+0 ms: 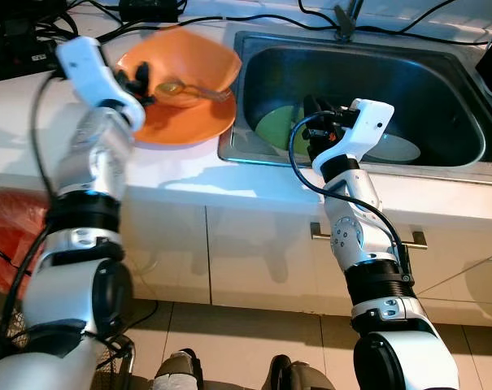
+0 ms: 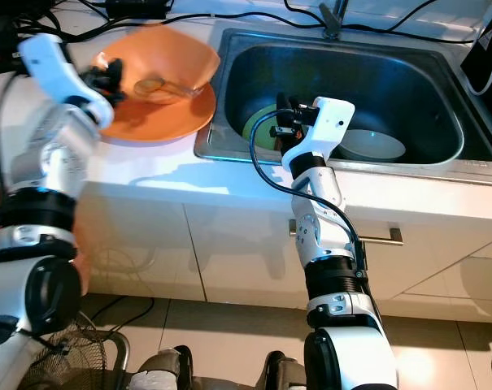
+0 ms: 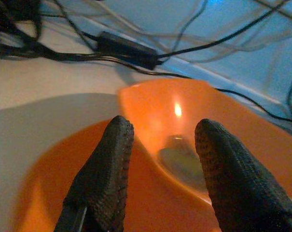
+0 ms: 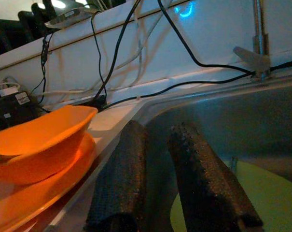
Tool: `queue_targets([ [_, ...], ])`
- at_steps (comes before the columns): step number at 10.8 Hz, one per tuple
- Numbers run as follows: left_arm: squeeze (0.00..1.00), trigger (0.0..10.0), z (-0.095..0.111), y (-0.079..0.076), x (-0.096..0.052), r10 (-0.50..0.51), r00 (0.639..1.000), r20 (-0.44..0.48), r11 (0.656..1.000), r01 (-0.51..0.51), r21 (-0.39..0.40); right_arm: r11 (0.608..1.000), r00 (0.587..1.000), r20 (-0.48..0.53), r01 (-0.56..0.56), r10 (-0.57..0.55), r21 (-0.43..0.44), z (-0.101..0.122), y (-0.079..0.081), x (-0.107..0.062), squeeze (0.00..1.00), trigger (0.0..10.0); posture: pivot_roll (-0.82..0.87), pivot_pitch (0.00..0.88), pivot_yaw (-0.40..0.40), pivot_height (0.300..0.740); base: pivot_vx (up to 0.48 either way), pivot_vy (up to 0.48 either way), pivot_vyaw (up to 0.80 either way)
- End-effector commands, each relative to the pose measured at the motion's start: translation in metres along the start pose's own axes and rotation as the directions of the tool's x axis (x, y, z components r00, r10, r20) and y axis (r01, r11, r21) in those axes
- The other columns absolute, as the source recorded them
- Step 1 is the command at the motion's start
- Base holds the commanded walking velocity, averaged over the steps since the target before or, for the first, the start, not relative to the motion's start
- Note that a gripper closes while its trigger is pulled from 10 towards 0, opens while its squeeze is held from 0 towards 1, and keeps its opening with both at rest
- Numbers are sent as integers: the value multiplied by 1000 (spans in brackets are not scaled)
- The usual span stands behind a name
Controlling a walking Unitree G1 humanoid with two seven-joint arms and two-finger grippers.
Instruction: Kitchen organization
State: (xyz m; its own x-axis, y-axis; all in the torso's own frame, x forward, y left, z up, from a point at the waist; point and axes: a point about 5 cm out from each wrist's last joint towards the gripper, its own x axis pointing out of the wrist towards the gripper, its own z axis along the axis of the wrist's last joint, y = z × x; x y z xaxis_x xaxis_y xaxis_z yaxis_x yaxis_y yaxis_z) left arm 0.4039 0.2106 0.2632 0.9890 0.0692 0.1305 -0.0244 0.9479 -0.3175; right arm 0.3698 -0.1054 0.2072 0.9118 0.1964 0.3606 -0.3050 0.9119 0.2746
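left eye view: nearest the camera run the white cabinet fronts below the tabletop (image 1: 189,175), with both silver arms rising past them. the right gripper (image 1: 315,110) reaches over the near rim of the sink (image 1: 441,166) and hangs inside the basin, just above a green plate (image 1: 278,130) lying on the bottom; a white bowl (image 1: 392,148) sits beside that plate, partly hidden by the wrist. in the right wrist view its jaws stand close together with only a narrow gap, holding nothing. the left gripper (image 1: 140,79) is up at the orange dishes beside the sink: an orange bowl (image 1: 185,57) sits on an orange plate (image 1: 180,122), with a spoon (image 1: 180,88) lying in the bowl. in the left wrist view the jaws are spread, one finger (image 3: 104,176) over the plate and the other over the bowl's near wall, pinching nothing. black cables (image 1: 229,16) run along the back of the tabletop, farthest away.

the step in hand looks like the left gripper drawing away after letting go of the orange bowl. next, the left jaws would need to stay open and move clear of the rim, so the bowl is not knocked.
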Motion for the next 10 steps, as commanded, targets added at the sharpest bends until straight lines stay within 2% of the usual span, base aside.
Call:
queue_targets([
  [1,0,10000,6,3,-1,19,1000,24,1000,-20,8,1000,1000,8,-8,8,-3,3,1,2,0,10000,109,130,-57,740,0,0,0],
  [3,0,10000,25,3,-1,23,995,96,999,-26,29,1000,1000,9,-8,8,-4,4,0,3,0,10000,110,130,-57,740,0,0,0],
  [4,0,10000,41,-10,-4,-52,984,168,996,37,87,1000,1000,8,-7,7,-4,3,0,3,0,10000,109,129,-55,740,0,0,0],
  [5,0,10000,48,-21,-7,-124,970,208,981,88,173,1000,1000,9,-6,7,-3,3,0,3,0,10000,108,129,-53,740,0,0,0],
  [7,0,10000,52,-36,-18,-261,931,253,908,148,393,1000,1000,10,-4,4,-1,3,1,3,0,10000,109,127,-44,740,0,0,0],
  [8,0,10000,45,-40,-25,-322,920,223,778,123,616,1000,1000,11,-2,2,1,2,0,2,0,10000,109,126,-42,740,0,0,0],
  [9,0,10000,39,-44,-30,-368,910,189,709,143,691,1000,1000,10,0,0,2,2,0,2,0,10000,112,124,-40,740,0,0,0],
  [10,0,10000,20,-62,-45,-491,864,112,567,220,794,1000,1000,9,2,-2,5,1,0,2,0,10000,112,119,-40,740,0,0,0],
])
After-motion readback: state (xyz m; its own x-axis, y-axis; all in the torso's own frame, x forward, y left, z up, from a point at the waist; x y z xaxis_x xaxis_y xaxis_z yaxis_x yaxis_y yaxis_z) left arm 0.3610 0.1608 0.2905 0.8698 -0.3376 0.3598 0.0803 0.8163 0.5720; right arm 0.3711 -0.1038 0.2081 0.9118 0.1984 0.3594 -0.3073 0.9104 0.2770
